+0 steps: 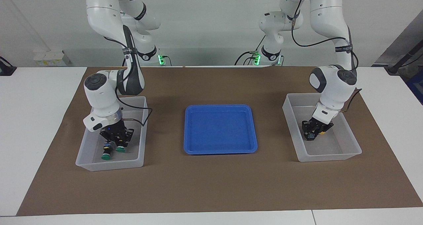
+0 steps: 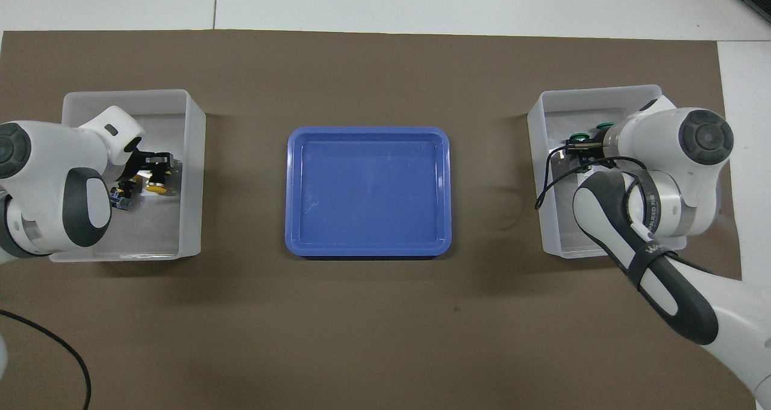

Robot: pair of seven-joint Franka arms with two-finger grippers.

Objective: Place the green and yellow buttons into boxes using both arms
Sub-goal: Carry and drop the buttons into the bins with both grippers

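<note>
I am holding my right claw (image 1: 116,139) low inside the first box (image 1: 86,164), the one at my right arm's end of the table. Two green buttons (image 1: 106,154) are lying in that box. One is just under the claw and the other is right beside it. I cannot tell whether the claw is gripping either one.

I am holding my left claw (image 1: 311,133) down in the second box (image 1: 330,158), at my left arm's end. A yellow button (image 2: 156,187) is showing just below this claw. Another yellow button (image 2: 122,194) is half hiding under my wrist beside it. Here too I cannot tell whether the claw is clamping anything.

White lettering (image 2: 655,252) is running along the grey sleeve of my right arm, but I am making out only a few letters.

A blue tray (image 1: 219,149) is sitting between the boxes, well apart from both, on a brown mat (image 1: 211,185).
</note>
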